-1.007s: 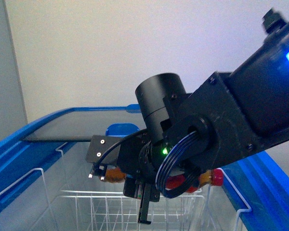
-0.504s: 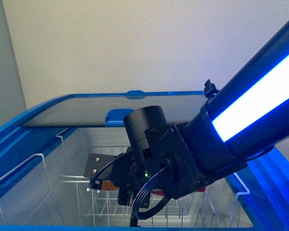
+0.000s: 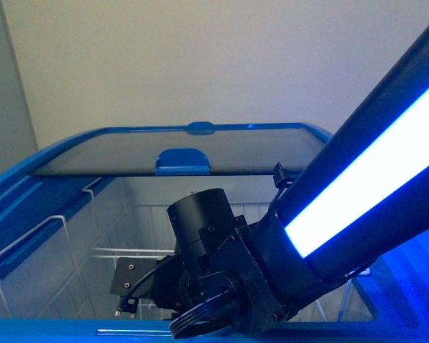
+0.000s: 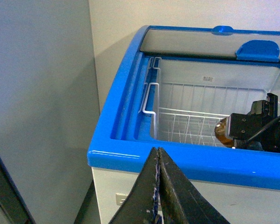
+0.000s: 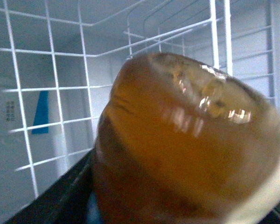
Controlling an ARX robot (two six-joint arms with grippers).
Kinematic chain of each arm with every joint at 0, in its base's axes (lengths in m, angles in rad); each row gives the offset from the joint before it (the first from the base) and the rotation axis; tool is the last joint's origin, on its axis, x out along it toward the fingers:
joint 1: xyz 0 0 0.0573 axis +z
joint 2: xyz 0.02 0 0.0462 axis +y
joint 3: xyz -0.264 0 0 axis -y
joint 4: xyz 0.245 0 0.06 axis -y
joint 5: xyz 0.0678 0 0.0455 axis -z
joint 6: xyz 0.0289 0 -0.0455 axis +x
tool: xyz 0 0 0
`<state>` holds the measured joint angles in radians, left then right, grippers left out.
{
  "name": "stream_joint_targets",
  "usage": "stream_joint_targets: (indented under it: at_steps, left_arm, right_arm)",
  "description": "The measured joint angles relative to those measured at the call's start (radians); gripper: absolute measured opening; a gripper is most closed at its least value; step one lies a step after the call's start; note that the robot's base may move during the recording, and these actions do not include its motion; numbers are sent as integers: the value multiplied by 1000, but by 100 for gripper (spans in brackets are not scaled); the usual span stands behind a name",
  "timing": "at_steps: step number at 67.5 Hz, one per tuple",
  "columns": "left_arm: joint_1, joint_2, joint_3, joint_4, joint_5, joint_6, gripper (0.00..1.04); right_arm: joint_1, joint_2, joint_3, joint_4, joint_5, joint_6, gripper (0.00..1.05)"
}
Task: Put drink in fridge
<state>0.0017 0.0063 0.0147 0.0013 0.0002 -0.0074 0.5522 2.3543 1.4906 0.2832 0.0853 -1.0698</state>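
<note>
We lower the drink into the open fridge with our right arm.

Front: the right arm reaches down past the fridge rim, its gripper hidden. Left wrist: our left gripper is pressed together, empty, outside the near left corner; the drink hangs above the wire baskets. Right wrist: the right gripper clamps the drink, amber base pointing toward the basket grid.
</note>
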Motion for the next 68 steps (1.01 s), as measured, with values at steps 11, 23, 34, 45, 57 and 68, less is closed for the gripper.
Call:
stream_joint_targets:
  at_steps: [11, 23, 34, 45, 57, 68]
  left_arm:
    - [0, 0, 0, 0, 0, 0, 3]
    - [0, 0, 0, 0, 0, 0, 3]
    - [0, 0, 0, 0, 0, 1, 3]
    - [0, 0, 0, 0, 0, 2, 3]
    - [0, 0, 0, 0, 0, 3, 3]
    - [0, 0, 0, 0, 0, 2, 3]
  right_arm:
    - [-2, -91, -79, 9, -28, 5, 97]
    - [-17, -308, -225, 40, -66, 48, 97]
    - [-48, -486, -358, 87, -87, 130, 97]
    - [-100, -724, -512, 146, -69, 311, 97]
    - [-209, -995, -678, 138, 117, 571, 97]
    - [-327, -1243, -823, -34, 282, 831, 97]
